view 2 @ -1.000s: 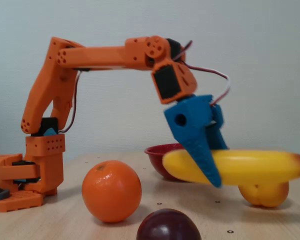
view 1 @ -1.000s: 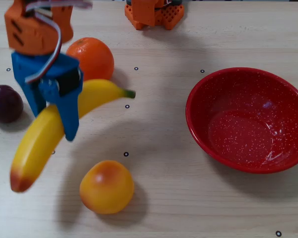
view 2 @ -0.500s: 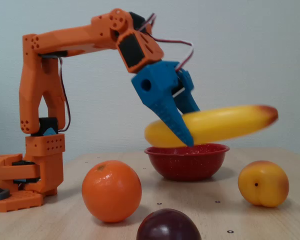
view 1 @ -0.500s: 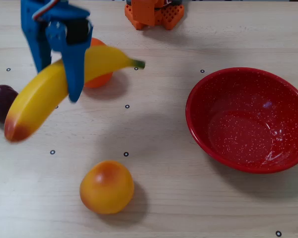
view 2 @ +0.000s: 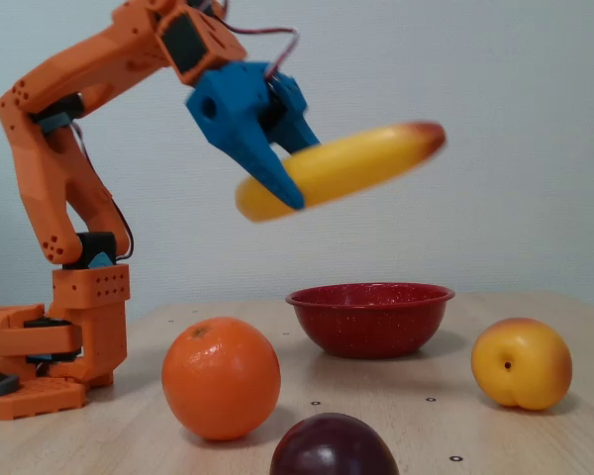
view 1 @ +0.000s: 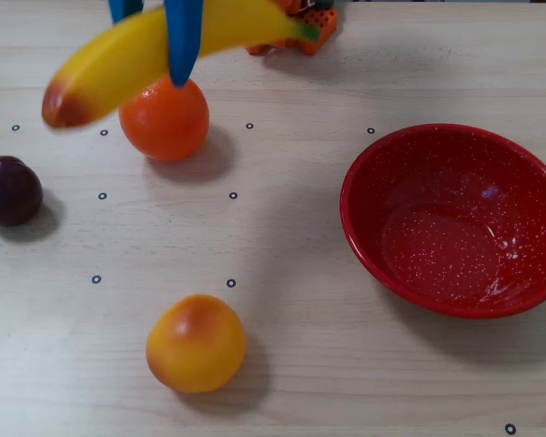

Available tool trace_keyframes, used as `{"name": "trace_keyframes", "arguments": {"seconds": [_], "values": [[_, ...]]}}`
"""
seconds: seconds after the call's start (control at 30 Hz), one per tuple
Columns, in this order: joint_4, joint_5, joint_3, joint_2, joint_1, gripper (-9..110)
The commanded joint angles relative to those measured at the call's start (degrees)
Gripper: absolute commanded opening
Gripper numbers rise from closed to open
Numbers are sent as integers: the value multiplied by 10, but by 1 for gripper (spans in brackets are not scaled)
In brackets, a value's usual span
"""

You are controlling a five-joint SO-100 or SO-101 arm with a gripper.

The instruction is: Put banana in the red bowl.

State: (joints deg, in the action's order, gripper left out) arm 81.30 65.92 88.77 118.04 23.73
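The arm's blue gripper [view 2: 282, 193] is clamped across the banana [view 2: 342, 168], holding it high in the air, well above the table [view 1: 291, 237]. In the fixed view the banana tilts, its reddish end raised toward the right and most of its length sticking out beyond the jaws. In the overhead view it hangs near the top left edge, over the orange [view 1: 164, 118], while the bowl [view 1: 369, 182] sits empty, well apart on the right. The likely risks come from that off-centre grip: a glossy banana held near one end could pivot or slide between the fingers during the swing across. If released while tilted or too high, it might strike the bowl's rim, bounce out, or tip the shallow bowl. A plum [view 1: 9, 189] and a peach [view 1: 196, 343] lie clear of the path.
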Motion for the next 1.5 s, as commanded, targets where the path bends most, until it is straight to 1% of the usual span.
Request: {"name": "trace_keyframes", "arguments": {"seconds": [0.0,0.23,0.37,0.57,0.83,1.13,1.33,1.47], "values": [[26,-20,-21,72,-10,0],[105,-45,-18,126,-7,0],[128,-54,-18,138,-9,0],[91,-76,3,137,-33,0],[25,-135,10,105,-127,0],[51,-200,-95,1,-243,0],[-18,-220,-138,-66,-318,0],[-30,-229,-173,-113,-359,0]]}}
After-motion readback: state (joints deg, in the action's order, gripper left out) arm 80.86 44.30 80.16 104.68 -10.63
